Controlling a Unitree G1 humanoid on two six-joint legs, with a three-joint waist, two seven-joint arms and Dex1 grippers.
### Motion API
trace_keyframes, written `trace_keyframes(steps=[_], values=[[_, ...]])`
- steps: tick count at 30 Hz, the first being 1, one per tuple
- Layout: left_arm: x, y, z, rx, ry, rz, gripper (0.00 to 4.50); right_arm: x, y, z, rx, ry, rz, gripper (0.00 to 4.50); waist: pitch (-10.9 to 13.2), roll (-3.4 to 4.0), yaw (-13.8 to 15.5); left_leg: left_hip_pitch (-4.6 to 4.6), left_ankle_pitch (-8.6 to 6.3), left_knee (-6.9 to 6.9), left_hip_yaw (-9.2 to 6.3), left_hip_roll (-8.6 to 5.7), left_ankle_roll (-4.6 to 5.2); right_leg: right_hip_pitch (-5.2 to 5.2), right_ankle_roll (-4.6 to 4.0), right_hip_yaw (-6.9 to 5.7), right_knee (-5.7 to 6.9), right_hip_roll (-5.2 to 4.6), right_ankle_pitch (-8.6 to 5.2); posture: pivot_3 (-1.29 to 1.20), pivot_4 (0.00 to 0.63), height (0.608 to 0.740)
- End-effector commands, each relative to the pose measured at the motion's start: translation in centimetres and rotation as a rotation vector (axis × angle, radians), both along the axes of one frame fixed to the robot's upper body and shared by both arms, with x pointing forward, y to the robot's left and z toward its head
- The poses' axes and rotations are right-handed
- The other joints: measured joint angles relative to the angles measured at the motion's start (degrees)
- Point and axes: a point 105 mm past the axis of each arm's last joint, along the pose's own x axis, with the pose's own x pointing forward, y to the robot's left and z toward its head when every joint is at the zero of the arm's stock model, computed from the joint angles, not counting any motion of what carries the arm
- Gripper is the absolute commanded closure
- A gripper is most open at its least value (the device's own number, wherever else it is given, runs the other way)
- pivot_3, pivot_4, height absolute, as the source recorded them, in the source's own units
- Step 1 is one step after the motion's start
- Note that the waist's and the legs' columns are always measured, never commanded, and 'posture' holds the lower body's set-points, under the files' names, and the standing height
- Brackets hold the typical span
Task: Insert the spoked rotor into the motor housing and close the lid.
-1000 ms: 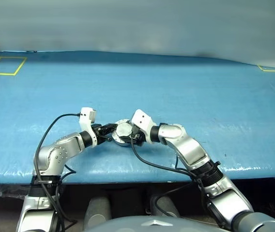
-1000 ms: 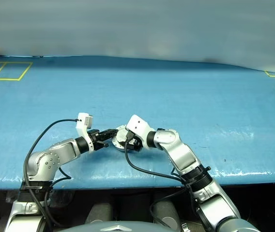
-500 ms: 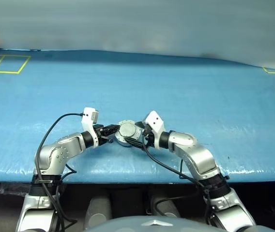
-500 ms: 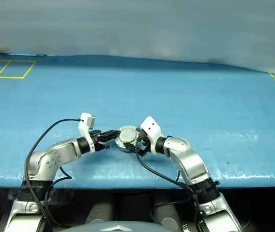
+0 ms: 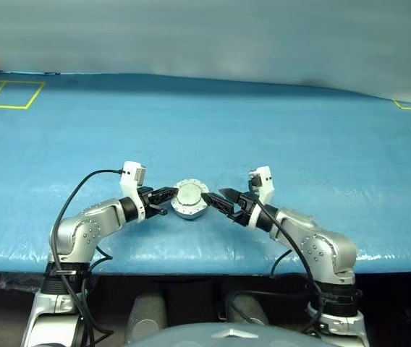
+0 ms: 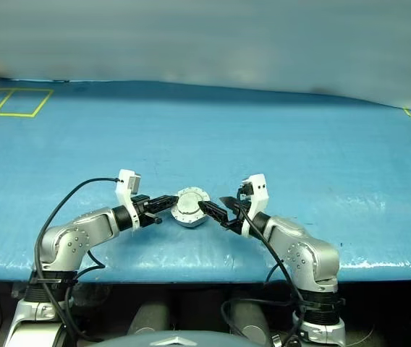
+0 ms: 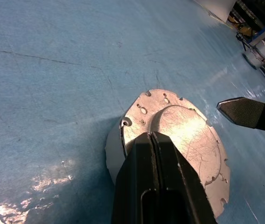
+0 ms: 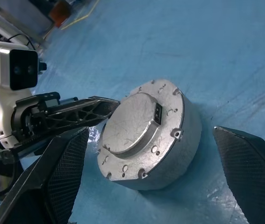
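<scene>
Nearest to the robot, the two arms reach in from both sides toward one assembly on the blue table (image 5: 321, 130). The left gripper (image 5: 168, 194) has its two fingers pressed fully together and holds nothing; its tip lies against the rim of the lid (image 8: 137, 128), at the side toward the left arm. The right gripper (image 5: 220, 197) stands wide open and empty, both fingers on the right side of the motor housing (image 8: 184, 149), one tip at its edge and the other farther off. The lid sits down on the housing with its plain grey face and raised centre up, so the closing seems done or almost done (the spoked rotor is presumably inside, but this cannot be seen). To finish well, I would keep the left tip steady as a stop, press only straight down on the raised centre, and check that the rim is seated evenly all around. The assembly is a flat round drum; it has no long side, and its axis points upward from the table, with the lid face on top.
</scene>
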Motion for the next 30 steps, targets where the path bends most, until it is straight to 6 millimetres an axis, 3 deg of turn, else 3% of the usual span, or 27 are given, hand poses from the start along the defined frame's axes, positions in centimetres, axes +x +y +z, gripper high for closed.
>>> trace_keyframes(steps=[1,14,17,25,30], values=[[-0.5,-0.1,-0.8,0.039,0.022,-0.016,4.50,-0.2,1.1,0.1,0.086,0.079,-0.010,0.03,0.0,0.03,0.0,-0.15,0.00,0.01,-0.05,-0.01,0.00,-0.08,0.02,-0.02,-0.06,0.00,0.02,0.00,0.150,0.740],[-0.7,0.1,-0.9,0.040,0.018,0.002,4.50,-0.7,3.1,-0.5,0.301,0.271,0.008,0.03,0.0,0.13,-0.2,-0.35,-0.04,0.04,-0.38,-0.07,0.05,-0.02,0.05,-0.24,-0.21,0.00,0.03,0.00,0.150,0.740],[-0.8,0.1,-1.1,0.041,0.020,0.003,4.50,-1.2,3.5,-0.9,0.316,0.303,0.034,0.64,0.0,0.14,-0.3,-0.33,-0.04,0.04,-0.39,-0.07,0.06,0.00,0.05,-0.24,-0.22,0.01,0.03,0.00,0.150,0.740],[-0.8,0.4,-1.3,0.048,0.025,0.011,4.50,-1.9,4.0,-1.3,0.333,0.336,0.047,3.22,0.0,0.22,-0.3,-0.31,-0.04,0.06,-0.41,-0.08,0.06,0.03,0.06,-0.25,-0.22,0.01,0.03,0.00,0.150,0.740],[-0.7,0.5,-1.3,0.049,0.026,0.016,4.50,-2.0,4.2,-1.2,0.358,0.338,0.036,3.34,0.0,0.25,-0.3,-0.30,-0.03,0.11,-0.47,-0.08,0.06,0.08,0.07,-0.30,-0.21,0.01,0.03,0.00,0.150,0.740]])
